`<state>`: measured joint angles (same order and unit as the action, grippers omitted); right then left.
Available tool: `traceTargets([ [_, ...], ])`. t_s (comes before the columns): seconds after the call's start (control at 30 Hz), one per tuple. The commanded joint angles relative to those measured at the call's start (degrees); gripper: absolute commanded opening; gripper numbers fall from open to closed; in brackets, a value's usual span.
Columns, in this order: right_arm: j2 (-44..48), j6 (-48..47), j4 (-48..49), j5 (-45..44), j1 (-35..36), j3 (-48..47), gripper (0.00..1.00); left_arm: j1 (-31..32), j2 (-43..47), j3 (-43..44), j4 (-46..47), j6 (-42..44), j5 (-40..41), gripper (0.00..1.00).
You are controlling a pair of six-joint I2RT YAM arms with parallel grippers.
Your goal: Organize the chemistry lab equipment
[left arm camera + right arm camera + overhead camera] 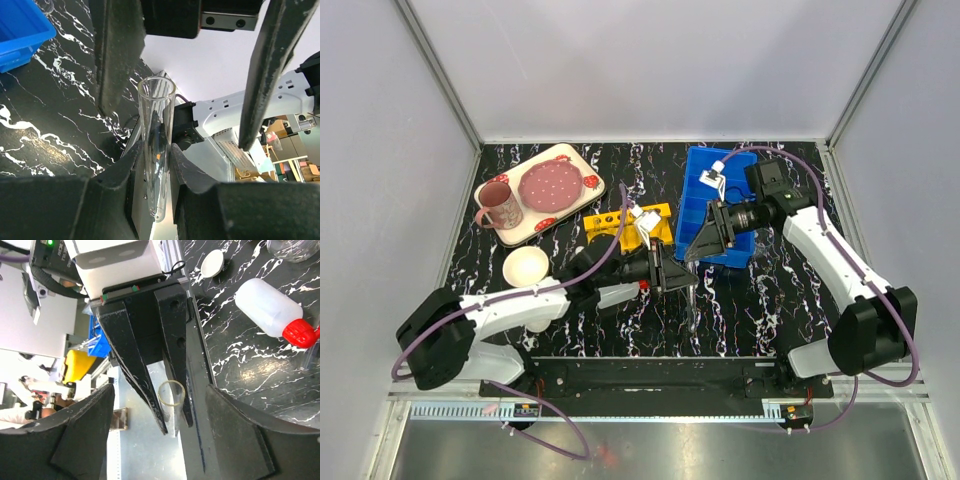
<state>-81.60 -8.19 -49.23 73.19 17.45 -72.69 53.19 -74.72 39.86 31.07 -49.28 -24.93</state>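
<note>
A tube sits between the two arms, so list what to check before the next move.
1. Left claw grips the test tube: ok, it is pinched between both fingers.
2. Right claw is off the tube: ok, its fingers stand wide on either side without touching.
3. Tube is whole: ok, the rim and wall show no break.
4. Yellow rack has a free hole: ok, empty holes show, though the left arm covers part of it.
5. Bottle stands upright: not ok, it lies on its side.
</note>
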Motion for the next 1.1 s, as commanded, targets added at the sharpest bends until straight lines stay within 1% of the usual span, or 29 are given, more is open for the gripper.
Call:
traceTargets([
  [0.0,2.23,5.81,6.07,2.66,-0.23,2.54,0.75,0.42,-1.48,3.30,2.42,-0.64,-0.12,0.23],
  [0.03,2.59,6.16,6.51,2.31,-0.23,3.42,0.72,0.51,-1.83,3.65,2.59,-0.82,-0.03,0.23],
  [0.07,2.85,6.51,6.78,2.05,-0.23,3.78,0.64,0.60,-1.92,3.82,2.68,-1.00,0.05,0.23],
  [0.13,3.03,6.78,7.48,1.61,-0.31,4.39,0.58,0.69,-2.45,4.18,2.86,-1.17,0.14,0.23],
  [0.17,3.12,6.95,7.48,1.52,-0.23,4.48,0.52,0.86,-2.54,4.26,2.94,-1.26,0.23,0.23],
  [0.27,3.29,7.30,7.84,0.82,-0.31,4.48,0.42,0.95,-2.80,4.26,3.29,-1.70,0.32,0.23],
  [0.3,3.29,7.39,8.01,0.38,-0.23,4.40,0.34,1.13,-2.80,4.18,3.30,-1.79,0.32,0.23],
  [0.4,3.64,7.74,8.27,-0.32,-0.92,4.22,0.26,1.13,-2.36,3.22,3.82,-2.31,0.93,0.25],
  [0.47,3.99,9.49,8.89,-0.24,-1.80,4.39,0.24,1.13,-1.05,2.42,4.44,-2.49,2.16,0.27],
  [0.57,4.78,12.66,11.61,0.64,-4.35,4.83,0.22,1.13,1.58,0.58,4.09,-2.40,5.40,0.40],
  [0.6,4.96,13.45,12.83,0.90,-5.66,4.92,0.22,1.13,2.46,-0.56,3.91,-2.40,6.55,0.50],
  [0.7,5.66,16.35,14.07,0.55,-7.17,4.31,0.22,1.13,6.77,-3.72,3.21,-1.97,11.73,0.68],
  [0.73,5.58,17.66,14.08,0.20,-7.87,3.09,0.22,1.21,9.30,-4.78,3.38,-1.35,13.31,0.78],
  [0.8,5.23,19.34,14.16,-0.15,-8.40,1.59,0.22,1.22,12.04,-8.37,4.87,-1.35,16.92,0.86],
  [0.83,4.70,21.09,14.16,-0.24,-8.84,0.10,0.22,1.13,14.40,-9.52,6.27,-1.35,17.97,0.93],
  [0.93,3.30,24.52,14.60,-0.24,-9.54,-1.75,0.22,1.13,17.05,-12.17,8.91,-1.35,18.69,0.98],
  [1.07,1.71,29.27,19.24,1.08,-10.68,-0.36,0.22,1.22,16.10,-12.26,9.88,-2.49,16.24,0.98],
])
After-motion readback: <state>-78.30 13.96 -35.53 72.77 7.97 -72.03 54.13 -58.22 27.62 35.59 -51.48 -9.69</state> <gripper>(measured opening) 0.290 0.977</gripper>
